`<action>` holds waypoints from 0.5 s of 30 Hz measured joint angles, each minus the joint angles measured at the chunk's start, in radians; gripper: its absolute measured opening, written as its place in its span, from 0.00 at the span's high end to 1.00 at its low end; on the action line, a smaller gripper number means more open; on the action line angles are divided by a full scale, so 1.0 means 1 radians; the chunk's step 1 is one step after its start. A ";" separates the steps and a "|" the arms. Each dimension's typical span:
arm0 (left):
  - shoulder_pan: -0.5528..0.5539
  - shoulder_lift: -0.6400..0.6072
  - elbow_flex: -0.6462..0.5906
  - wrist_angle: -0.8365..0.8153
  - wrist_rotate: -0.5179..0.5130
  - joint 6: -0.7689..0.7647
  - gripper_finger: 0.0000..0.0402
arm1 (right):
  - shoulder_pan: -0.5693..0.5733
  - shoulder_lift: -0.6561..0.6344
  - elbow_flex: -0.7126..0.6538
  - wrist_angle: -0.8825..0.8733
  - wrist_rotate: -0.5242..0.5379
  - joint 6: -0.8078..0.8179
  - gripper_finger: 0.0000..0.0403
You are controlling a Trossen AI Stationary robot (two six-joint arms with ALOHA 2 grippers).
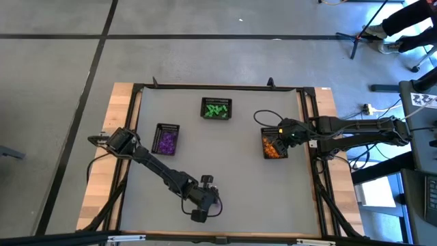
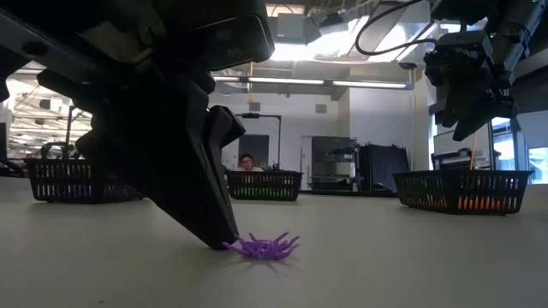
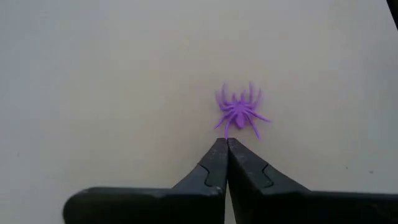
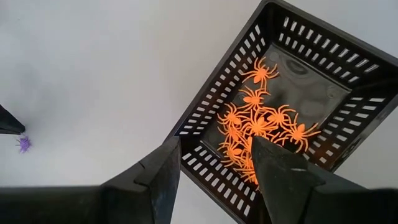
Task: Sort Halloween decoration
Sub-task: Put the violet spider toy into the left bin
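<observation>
A purple plastic spider (image 3: 239, 112) lies flat on the grey table near its front edge, also seen in the low view as the spider (image 2: 265, 248). My left gripper (image 3: 227, 142) is shut, slanting down, its tips on the table at the spider's nearest leg. My right gripper (image 4: 214, 155) hangs open above the near corner of a black mesh basket (image 4: 205, 118) that holds several orange spiders (image 4: 258, 124). It touches nothing. My left gripper's shut fingertips (image 2: 221, 242) meet the end of the spider's nearest leg (image 3: 226, 132), slanting down from above. Whether the leg is pinched between them or only touched, I cannot tell. The spider lies flat on the table.
A basket with purple pieces (image 1: 166, 139) stands at centre left and one with green pieces (image 1: 216, 108) toward the far edge. The orange basket (image 1: 273, 145) is at the right. Bare grey table lies between them. A person shows far behind in the low view.
</observation>
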 joint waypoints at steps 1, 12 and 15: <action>0.000 0.000 0.000 0.000 0.001 0.001 1.00 | 0.000 0.000 0.000 0.000 0.000 0.000 0.52; 0.014 -0.074 -0.003 -0.092 -0.053 0.031 1.00 | 0.000 0.000 0.000 0.000 0.000 0.000 0.52; 0.025 -0.138 -0.003 -0.154 -0.095 0.054 1.00 | 0.000 0.000 0.000 0.001 0.001 0.000 0.52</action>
